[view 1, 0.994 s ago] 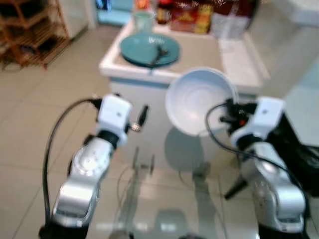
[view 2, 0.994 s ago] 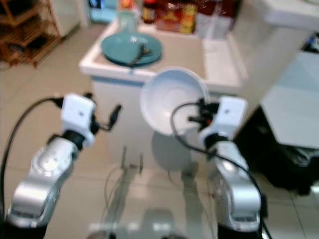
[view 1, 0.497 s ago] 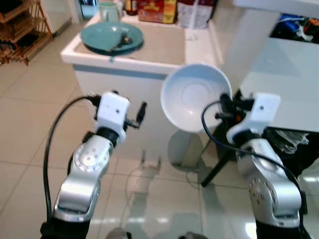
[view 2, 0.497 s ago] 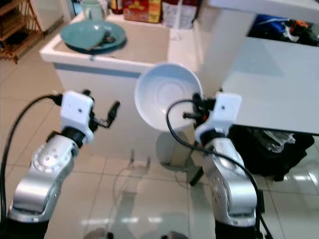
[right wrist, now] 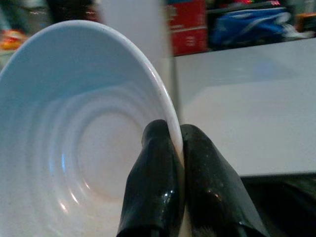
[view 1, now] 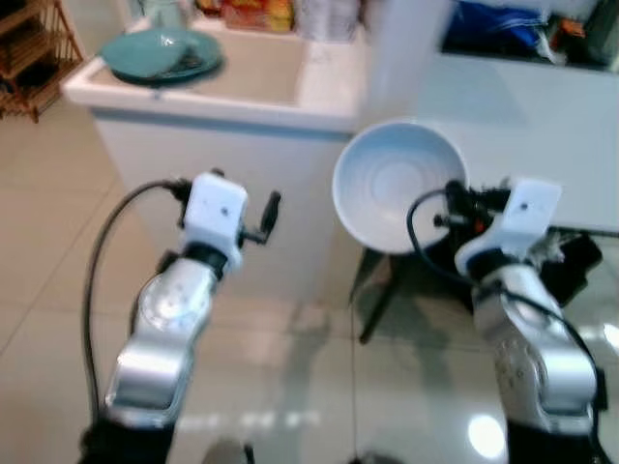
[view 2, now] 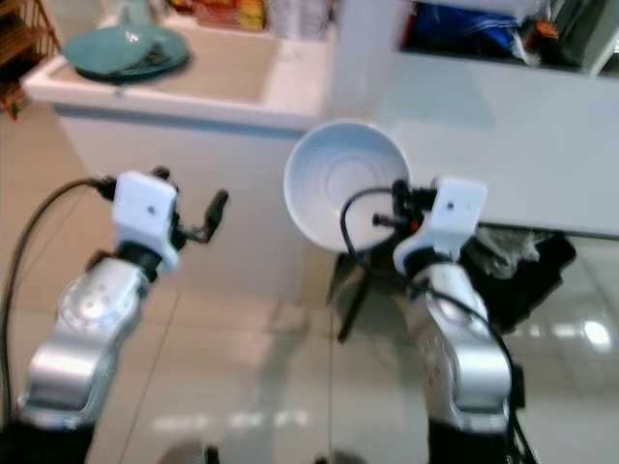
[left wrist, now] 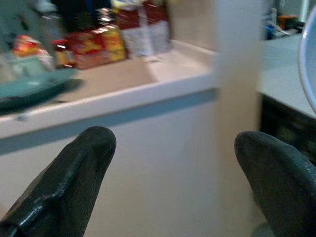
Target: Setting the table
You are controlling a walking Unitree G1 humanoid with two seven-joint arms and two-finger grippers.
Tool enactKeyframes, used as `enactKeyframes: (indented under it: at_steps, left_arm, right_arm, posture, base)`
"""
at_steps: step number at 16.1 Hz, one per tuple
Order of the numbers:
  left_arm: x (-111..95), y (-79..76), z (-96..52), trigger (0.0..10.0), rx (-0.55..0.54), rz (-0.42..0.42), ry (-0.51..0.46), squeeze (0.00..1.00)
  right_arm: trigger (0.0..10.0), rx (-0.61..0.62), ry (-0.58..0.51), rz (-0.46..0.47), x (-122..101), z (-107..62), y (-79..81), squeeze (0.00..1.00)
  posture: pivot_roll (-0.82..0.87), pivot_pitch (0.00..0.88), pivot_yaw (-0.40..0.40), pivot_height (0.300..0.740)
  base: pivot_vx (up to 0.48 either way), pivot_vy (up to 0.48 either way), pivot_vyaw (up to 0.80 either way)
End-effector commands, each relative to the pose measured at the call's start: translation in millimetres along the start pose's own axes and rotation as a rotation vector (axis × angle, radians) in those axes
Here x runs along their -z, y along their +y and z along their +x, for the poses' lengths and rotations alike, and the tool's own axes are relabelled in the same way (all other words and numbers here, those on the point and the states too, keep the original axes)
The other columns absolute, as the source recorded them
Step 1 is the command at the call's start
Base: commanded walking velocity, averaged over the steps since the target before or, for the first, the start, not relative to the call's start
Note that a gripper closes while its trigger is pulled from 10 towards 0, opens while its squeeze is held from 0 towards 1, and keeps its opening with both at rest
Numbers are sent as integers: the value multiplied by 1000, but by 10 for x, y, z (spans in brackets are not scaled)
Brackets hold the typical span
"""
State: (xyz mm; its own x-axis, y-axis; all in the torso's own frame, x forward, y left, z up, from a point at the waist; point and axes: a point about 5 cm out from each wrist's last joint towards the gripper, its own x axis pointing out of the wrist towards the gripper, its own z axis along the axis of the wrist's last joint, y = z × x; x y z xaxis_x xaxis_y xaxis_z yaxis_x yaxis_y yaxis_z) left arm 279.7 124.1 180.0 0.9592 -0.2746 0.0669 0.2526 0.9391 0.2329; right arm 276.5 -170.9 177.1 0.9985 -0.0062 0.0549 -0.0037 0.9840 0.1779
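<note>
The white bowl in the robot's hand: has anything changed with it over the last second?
Mostly the view has shifted: the robot has turned right, so the counter with the teal plate slid left and the grey table came ahead. The white bowl stays pinched by its rim in the right gripper, tilted as before. The left gripper remains open and empty.

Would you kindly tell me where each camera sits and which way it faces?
Left eye view: on the head, looking forward and down at both silver arms, the white bowl and the counter.
Right eye view: the head's other eye, same scene, with the grey table beyond.
Left wrist view: looks along the open left gripper at the counter.
Right wrist view: looks along the right gripper, fingers pinching the bowl's rim.
Shared: the bowl appears in every view.
</note>
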Motion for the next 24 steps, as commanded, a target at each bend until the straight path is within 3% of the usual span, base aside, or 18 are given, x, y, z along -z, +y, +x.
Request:
enactKeyframes:
  at_steps: [1,3,4,5,11,13,15,17,24]
  left_arm:
    - [-24,-31,5,10000,12,10,-10,0]
    - [-11,45,-18,10000,-32,-5,-2,0]
    - [70,175,-39,10000,-120,-37,25,0]
    - [95,212,-53,10000,-145,-39,33,0]
    - [294,652,-457,10000,-368,-23,87,0]
    - [366,648,-487,10000,-371,-25,94,0]
    - [354,462,-453,10000,-296,-83,57,0]
    - [320,350,-414,10000,-208,-55,38,0]
    - [204,319,-278,10000,-137,-41,-26,0]
  right_arm:
    - [10000,20,-34,8,-75,-3,-54,0]
    - [10000,30,-31,4,-65,-10,-81,0]
    - [10000,25,-27,-6,-50,-11,-67,0]
    - [10000,18,-25,-8,-48,-12,-63,0]
    - [10000,-3,22,-32,125,-157,-239,0]
    - [10000,6,25,-31,143,-155,-207,0]
    - [10000,-13,41,-30,223,-191,-183,0]
    - [10000,15,74,-8,339,-229,-265,0]
    - [10000,95,11,34,233,-172,-403,0]
  posture:
    - [44,86,-57,740]
    - [42,82,-57,740]
    - [31,82,-61,740]
    - [31,82,-61,740]
    - [65,92,-83,740]
    - [50,89,-78,740]
    - [57,94,-77,740]
    - [71,90,-78,740]
    - [60,67,-50,740]
  base:
    - [0,-330,0]
    - [0,-328,0]
    - [0,-330,0]
    - [0,-330,0]
    - [0,-311,0]
    - [0,-270,0]
    - [0,0,0]
    - [0,0,-203]
    - [279,0,-757]
